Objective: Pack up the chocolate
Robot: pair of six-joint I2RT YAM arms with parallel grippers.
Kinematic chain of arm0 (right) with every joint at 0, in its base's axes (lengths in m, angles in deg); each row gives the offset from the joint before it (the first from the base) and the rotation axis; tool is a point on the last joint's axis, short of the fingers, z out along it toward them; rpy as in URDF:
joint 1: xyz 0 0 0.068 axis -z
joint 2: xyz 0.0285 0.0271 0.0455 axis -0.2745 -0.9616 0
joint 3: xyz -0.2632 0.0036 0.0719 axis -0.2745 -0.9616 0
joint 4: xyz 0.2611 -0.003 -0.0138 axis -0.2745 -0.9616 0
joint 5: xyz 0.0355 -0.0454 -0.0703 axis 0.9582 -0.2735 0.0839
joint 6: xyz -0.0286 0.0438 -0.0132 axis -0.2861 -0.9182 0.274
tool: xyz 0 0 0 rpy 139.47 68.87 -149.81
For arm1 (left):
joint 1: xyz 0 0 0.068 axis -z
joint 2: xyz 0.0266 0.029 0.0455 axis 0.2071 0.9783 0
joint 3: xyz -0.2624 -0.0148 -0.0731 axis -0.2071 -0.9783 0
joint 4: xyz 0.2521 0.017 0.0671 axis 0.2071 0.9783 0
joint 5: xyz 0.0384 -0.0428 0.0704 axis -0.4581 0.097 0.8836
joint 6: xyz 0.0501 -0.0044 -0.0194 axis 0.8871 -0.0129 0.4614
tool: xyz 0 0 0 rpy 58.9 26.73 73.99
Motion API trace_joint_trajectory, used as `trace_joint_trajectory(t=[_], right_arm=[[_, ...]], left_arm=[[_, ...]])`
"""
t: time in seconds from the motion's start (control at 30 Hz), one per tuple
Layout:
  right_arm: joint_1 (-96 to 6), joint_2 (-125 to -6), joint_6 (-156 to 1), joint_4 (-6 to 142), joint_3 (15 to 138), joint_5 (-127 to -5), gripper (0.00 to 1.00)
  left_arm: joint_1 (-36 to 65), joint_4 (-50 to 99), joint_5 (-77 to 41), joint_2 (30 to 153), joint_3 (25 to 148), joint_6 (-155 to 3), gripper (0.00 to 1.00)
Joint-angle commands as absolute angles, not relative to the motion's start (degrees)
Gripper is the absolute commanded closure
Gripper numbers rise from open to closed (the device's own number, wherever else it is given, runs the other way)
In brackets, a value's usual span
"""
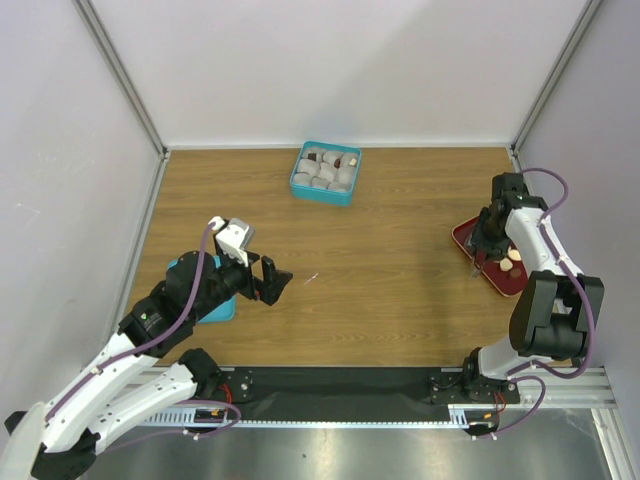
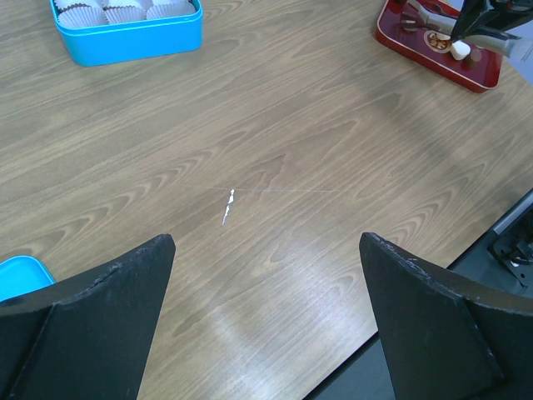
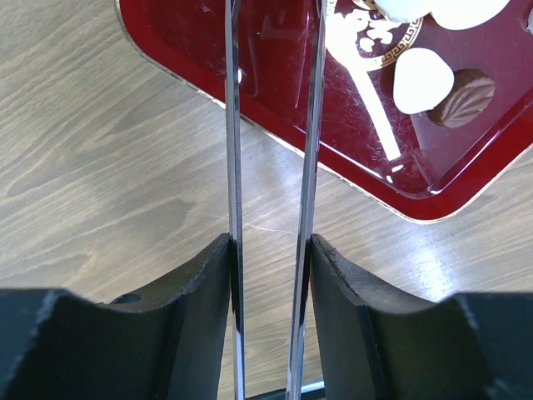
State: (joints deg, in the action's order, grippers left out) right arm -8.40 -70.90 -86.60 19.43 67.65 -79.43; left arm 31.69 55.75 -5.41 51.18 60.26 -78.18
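Nearest the bases, the left gripper (image 2: 266, 242) is hovering over the wood-grain table (image 2: 291, 125) near a flat teal lid (image 1: 222, 308), its matte black jaws spread wide and empty. Farther out, the right gripper (image 3: 271, 242) is clamping slim polished metal tweezers (image 3: 234, 125) above a glossy red tray (image 3: 183, 42) with a gold key-pattern motif, where the chocolate (image 3: 423, 79), smooth cream ovals and a ribbed dark piece, is lying. Farthest back, a rounded teal box (image 1: 322, 193) is holding crinkled white paper cups (image 1: 322, 170).
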Motion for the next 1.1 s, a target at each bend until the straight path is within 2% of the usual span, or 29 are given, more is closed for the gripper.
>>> trace_joint_trajectory(t=[0.0,0.47,1.07], right_arm=[[-8.8,-69.5,-85.8,18.3,71.0,-80.8,0.55],[-8.8,-70.4,-85.6,17.8,71.9,-79.8,0.59],[-9.2,-67.2,-85.6,15.4,75.2,-80.3,0.59]], left_arm=[[31.6,53.9,-4.8,50.8,60.5,-77.2,0.0],[31.6,53.9,-4.8,50.9,60.5,-77.2,0.0],[31.6,53.9,-4.8,51.1,60.5,-77.3,0.0]])
